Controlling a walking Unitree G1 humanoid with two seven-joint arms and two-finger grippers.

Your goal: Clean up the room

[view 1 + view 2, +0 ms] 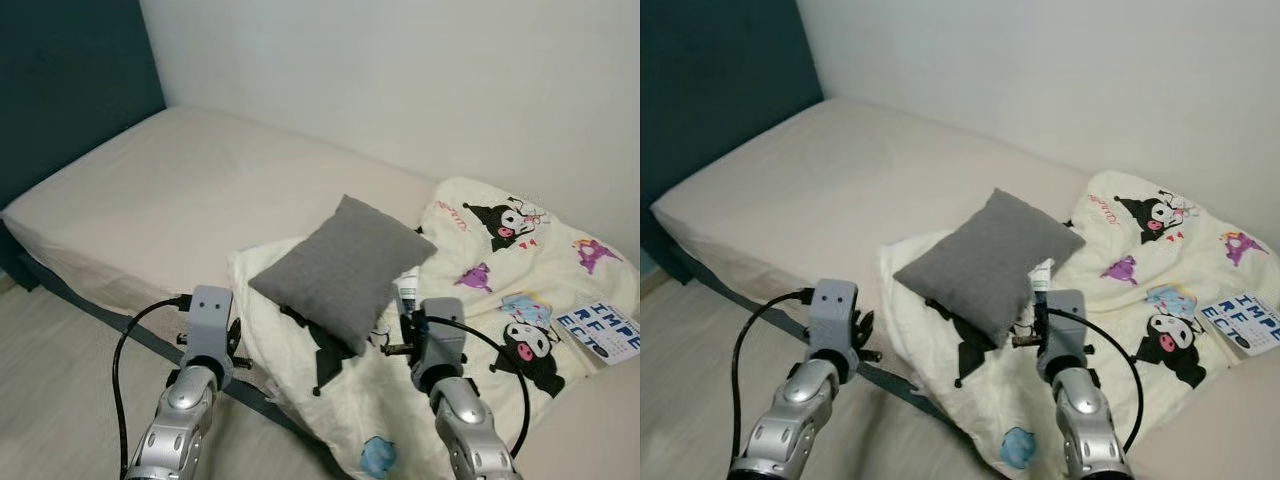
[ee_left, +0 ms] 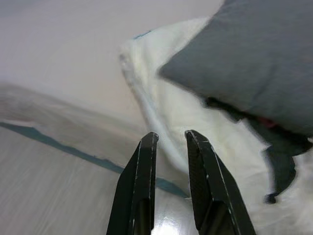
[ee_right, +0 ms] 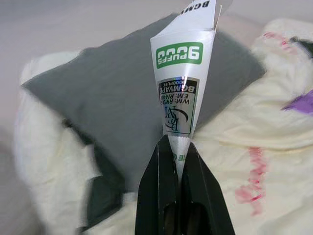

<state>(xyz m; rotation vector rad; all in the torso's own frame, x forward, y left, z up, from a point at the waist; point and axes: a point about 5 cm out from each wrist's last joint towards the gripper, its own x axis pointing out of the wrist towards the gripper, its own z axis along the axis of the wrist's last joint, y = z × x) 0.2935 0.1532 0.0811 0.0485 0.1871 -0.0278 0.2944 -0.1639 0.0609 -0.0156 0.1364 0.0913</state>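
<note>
— Checking the right pincer (image 3: 177, 147) first: what is between the fingers?

— Both fingers are pressed together on the narrow end of a white paper packet (image 3: 183, 83) with a green label. The packet stands up out of the tips, flaring wider away from them. No gap between the fingers apart from the paper itself.

— Position of that pincer?

— Raised over the near edge of the bed (image 1: 160, 200), just in front of the grey cushion (image 1: 345, 265). The cushion lies on a cream cartoon-print blanket (image 1: 500, 290), tilted, one corner pointing toward the wall.

— Left pincer (image 2: 168, 139)?

— Released. Its fingers stand slightly apart, a narrow slot between them, nothing in it. It hovers above the floor (image 2: 54, 196) by the bed's edge, pointed at the blanket's hanging corner, not touching it.

— Anything else on the bed?

— A book (image 1: 603, 330) with large block letters rests at the far right on the blanket, well apart from both pincers.
</note>
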